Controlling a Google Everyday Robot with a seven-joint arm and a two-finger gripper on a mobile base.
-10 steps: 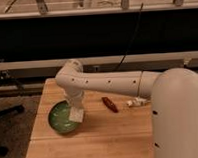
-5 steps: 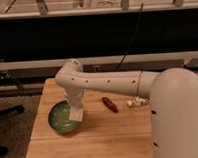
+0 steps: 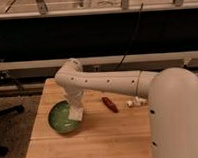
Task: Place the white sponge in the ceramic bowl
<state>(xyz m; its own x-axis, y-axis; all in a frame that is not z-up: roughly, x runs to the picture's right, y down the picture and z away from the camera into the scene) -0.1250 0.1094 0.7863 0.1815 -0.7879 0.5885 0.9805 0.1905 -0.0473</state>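
Green ceramic bowl (image 3: 63, 117) sits at the counter's (image 3: 95, 138) 9 o'clock side. Gripper (image 3: 76, 112) hangs over the bowl's 3 o'clock rim with the white sponge (image 3: 77, 114) at its tip; jaws shut on it. Small red object (image 3: 110, 104) lies at 3 o'clock of the bowl, apart.
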